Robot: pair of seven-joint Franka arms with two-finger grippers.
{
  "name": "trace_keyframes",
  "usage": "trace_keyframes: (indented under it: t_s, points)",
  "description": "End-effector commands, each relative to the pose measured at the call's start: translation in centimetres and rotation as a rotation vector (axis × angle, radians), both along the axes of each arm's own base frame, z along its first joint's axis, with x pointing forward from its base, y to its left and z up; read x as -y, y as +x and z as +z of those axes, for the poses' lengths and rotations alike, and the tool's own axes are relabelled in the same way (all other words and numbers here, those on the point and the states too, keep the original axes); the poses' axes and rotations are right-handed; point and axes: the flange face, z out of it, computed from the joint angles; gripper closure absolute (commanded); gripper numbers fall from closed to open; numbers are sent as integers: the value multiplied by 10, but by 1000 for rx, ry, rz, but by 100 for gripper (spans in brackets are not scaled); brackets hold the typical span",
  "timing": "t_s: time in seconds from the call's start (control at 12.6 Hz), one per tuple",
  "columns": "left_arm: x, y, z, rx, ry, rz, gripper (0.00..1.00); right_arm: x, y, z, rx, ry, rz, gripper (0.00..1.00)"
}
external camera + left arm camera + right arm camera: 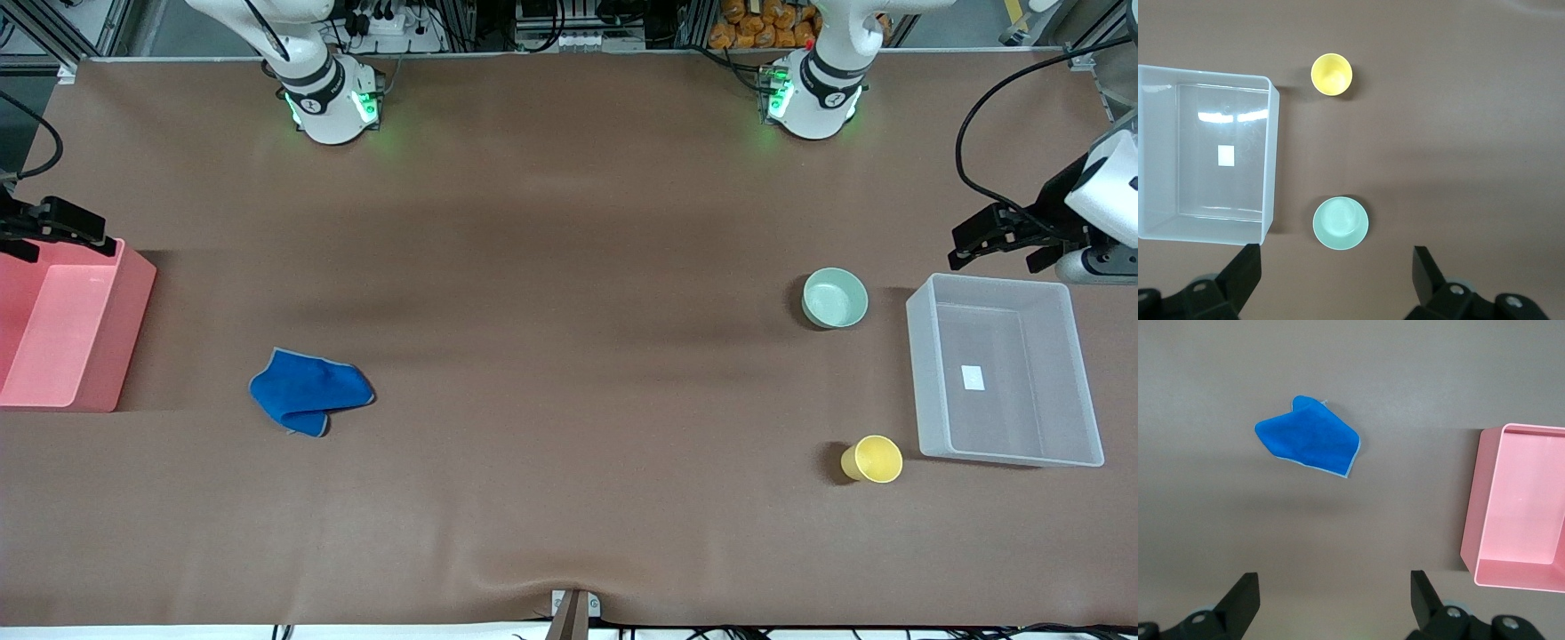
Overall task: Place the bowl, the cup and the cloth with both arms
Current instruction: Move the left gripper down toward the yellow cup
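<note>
step: first reach | left gripper (pixel 965 244) empty, spread, should drop squarely over bowl (pixel 835 298) rim | right gripper (pixel 36 233) empty, spread, should pinch cloth (pixel 308 391) at its bunched middle

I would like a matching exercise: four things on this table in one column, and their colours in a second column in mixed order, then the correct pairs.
Things:
1. bowl
2. cup
3. cloth
4. bin at the right arm's end

Colours:
A. blue
B. pink
C. yellow
D. mint green

Pairs: 1-D, 2-C, 3-A, 4-B
</note>
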Motion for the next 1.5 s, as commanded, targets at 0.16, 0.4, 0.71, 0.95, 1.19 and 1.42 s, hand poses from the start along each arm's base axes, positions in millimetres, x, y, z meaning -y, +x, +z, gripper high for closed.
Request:
trace_keyframes:
  t_s: [0.16,0.4,0.71,0.95,1.19,1.42]
  points:
    - [2,-2,1,-6,26,2,0,2,-2,1,-3,-4,-8,0]
    - [3,5,-12,-28,25,7,0,2,-2,0,-6,-3,-8,0]
    - [-4,40,-53,-32,21,27,0,5,-2,-1,-6,-2,-14,0]
    - [-23,71,-75,-33,22,61,0,5,-2,-1,-8,-2,-14,0]
    - [-42,100,-109,26,20,78,0,5,-1,0,-5,-2,-13,0]
    - [-38,129,-153,95,4,88,0,6,-1,-1,-8,-2,-14,0]
